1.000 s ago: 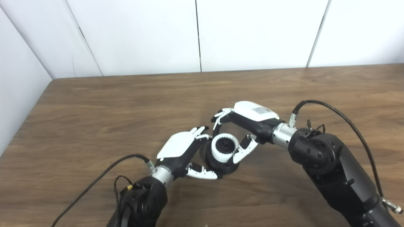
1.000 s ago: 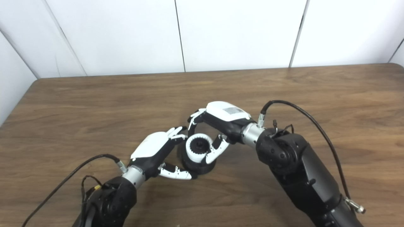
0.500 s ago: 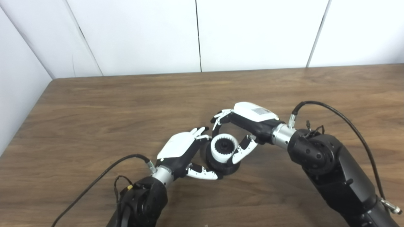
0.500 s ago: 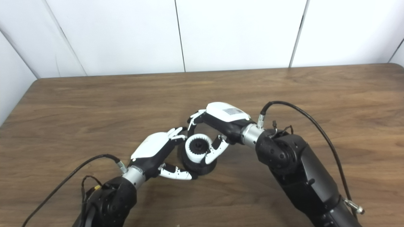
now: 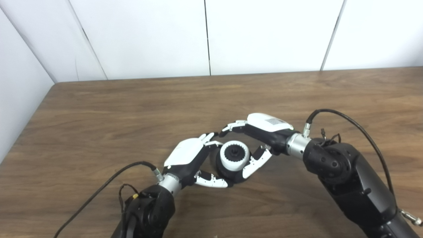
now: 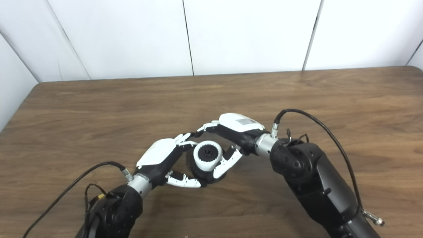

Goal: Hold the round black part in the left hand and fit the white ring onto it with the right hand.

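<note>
Left eye view: white ring [image 5: 234, 159] sits between right hand [image 5: 261, 132] fingers [image 5: 256, 162].

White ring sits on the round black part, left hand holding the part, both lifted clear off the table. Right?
Not lifted. The round black part rests on the table, as the left eye view shows. The rest holds: the white ring sits on it, the left hand grips the part, and the right hand is around the ring.

White ring [image 5: 234, 159] sits on the round black part [image 5: 228, 172] — left hand [image 5: 191, 158] grips at nine o'clock, right hand [image 5: 261, 135] curls around from two.
</note>
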